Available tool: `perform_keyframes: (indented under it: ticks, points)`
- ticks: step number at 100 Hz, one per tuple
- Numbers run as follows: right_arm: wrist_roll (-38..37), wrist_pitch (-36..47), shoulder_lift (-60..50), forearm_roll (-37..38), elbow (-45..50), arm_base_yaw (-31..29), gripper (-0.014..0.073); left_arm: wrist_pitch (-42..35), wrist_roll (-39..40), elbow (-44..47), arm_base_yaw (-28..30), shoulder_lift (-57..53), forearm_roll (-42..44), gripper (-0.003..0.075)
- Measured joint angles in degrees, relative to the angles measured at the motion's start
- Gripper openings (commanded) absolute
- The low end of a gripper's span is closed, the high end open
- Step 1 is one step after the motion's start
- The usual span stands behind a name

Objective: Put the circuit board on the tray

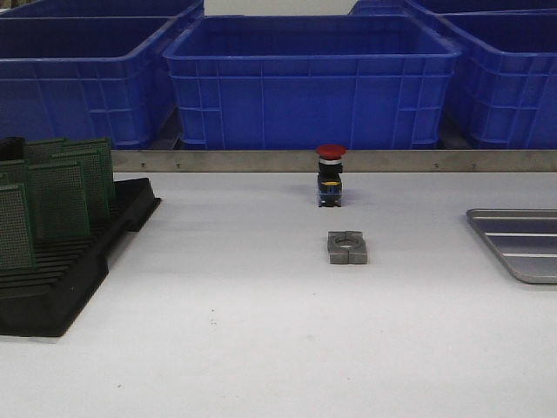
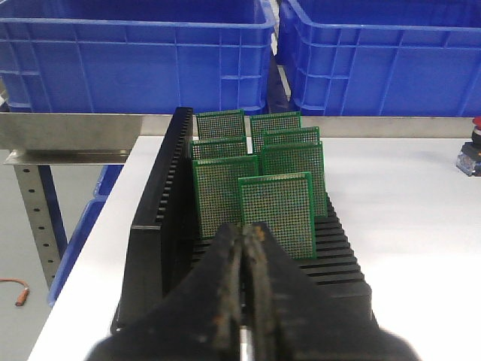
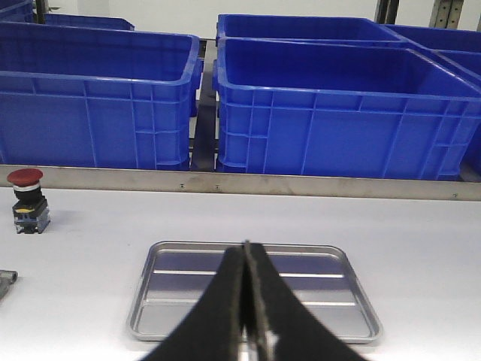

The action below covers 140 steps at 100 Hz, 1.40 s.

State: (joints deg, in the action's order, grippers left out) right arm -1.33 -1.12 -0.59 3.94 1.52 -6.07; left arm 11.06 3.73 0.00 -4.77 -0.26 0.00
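Your circuit boards [image 2: 275,203] stand upright in the black slotted rack [image 2: 161,218], just ahead of your left gripper [image 2: 246,233], whose fingers are pressed together on nothing. The tray [image 3: 255,297] lies flat just beyond your right gripper [image 3: 246,252], also closed and holding nothing. Further out sit a red-capped push button [image 1: 330,174], what looks like a grey metal block [image 1: 347,247], and blue bins [image 1: 313,78].
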Motion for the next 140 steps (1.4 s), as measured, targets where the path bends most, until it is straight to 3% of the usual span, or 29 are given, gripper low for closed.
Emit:
perform_keyframes:
  ticks: [48, 76, 101, 118, 127, 140]
  points:
    - [0.00, 0.00, 0.00, 0.00, 0.00, 0.00, -0.0062, -9.22, 0.00, -0.15, 0.00, 0.00, 0.00, -0.0020]
    - [0.00, 0.00, 0.00, 0.00, 0.00, 0.00, -0.0062, 6.72, 0.00, -14.04, 0.00, 3.07, 0.00, -0.0020]
    - [0.00, 0.00, 0.00, 0.00, 0.00, 0.00, -0.0062, 22.45, 0.00, -29.39, 0.00, 20.07, 0.00, -0.0020]
    - [0.00, 0.00, 0.00, 0.00, 0.00, 0.00, -0.0062, 26.26, 0.00, -37.04, 0.00, 33.56, -1.68, -0.0014]
    - [0.00, 0.00, 0.00, 0.00, 0.00, 0.00, -0.0062, 27.61, 0.00, -40.43, 0.00, 39.89, -1.90, 0.0060]
    - [0.00, 0.00, 0.00, 0.00, 0.00, 0.00, -0.0062, 28.87, -2.77, -44.97, 0.00, 49.46, -4.09, 0.0314]
